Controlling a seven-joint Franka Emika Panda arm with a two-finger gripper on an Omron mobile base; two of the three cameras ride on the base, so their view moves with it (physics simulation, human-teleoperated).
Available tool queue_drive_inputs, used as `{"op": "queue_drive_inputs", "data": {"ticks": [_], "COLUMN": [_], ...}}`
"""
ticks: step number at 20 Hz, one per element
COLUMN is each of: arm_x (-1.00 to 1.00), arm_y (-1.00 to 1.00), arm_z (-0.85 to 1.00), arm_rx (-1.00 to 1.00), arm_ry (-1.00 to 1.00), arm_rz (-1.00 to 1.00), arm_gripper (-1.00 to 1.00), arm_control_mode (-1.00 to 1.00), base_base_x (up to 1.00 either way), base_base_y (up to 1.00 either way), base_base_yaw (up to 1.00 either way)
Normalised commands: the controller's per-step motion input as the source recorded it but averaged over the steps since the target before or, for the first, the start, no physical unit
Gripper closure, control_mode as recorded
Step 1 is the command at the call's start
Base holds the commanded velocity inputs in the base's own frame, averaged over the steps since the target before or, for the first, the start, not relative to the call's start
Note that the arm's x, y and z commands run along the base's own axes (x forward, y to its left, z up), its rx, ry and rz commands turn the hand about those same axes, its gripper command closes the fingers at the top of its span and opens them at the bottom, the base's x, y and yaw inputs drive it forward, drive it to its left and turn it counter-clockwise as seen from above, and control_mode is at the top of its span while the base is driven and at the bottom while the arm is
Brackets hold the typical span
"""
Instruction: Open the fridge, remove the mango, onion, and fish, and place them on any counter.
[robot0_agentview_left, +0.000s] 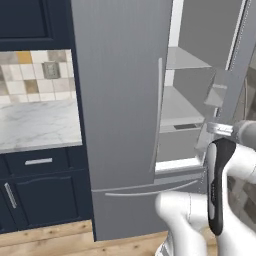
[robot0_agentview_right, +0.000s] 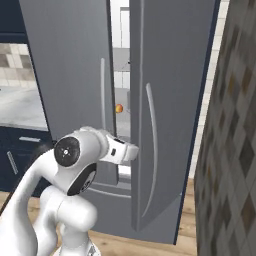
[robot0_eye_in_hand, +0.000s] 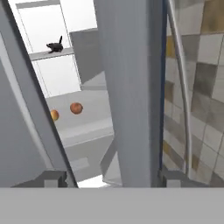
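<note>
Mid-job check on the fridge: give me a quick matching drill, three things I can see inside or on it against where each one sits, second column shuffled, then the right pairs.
Things:
1. fish
2. two round orange-brown items
3. right fridge door
4. tiled wall

Places or states:
A. side by side on a grey shelf lower down in the fridge
B. swung part open, edge on in the hand view
C. on the high shelf, dark against the white back
D. to the right, beyond the door's curved handle

Pairs: 1-C, 2-A, 3-B, 4-D
</note>
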Motion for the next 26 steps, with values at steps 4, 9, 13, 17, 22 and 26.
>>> {"op": "queue_drive_inputs", "data": {"ticks": [4,9,13,17,22,26], "arm_x": [-0.64,0.44,1.0,1.0,0.82,0.6], "arm_y": [1.0,0.83,0.29,0.06,-0.31,-0.47], "arm_z": [0.24,0.13,0.03,0.2,0.28,0.07], "arm_rx": [-0.19,-0.16,-0.14,-0.11,-0.1,-0.12], "arm_ry": [0.05,0.04,0.0,0.0,0.0,0.01], "arm_rz": [0.07,0.01,0.0,0.0,-0.01,-0.05], "arm_gripper": [-1.0,-1.0,-1.0,-1.0,-1.0,-1.0], "arm_control_mode": [-1.0,-1.0,-1.0,-1.0,-1.0,-1.0], "base_base_x": [0.0,0.0,0.0,0.0,0.0,0.0], "base_base_y": [0.0,0.0,0.0,0.0,0.0,0.0], "base_base_yaw": [0.0,0.0,0.0,0.0,0.0,0.0]}}
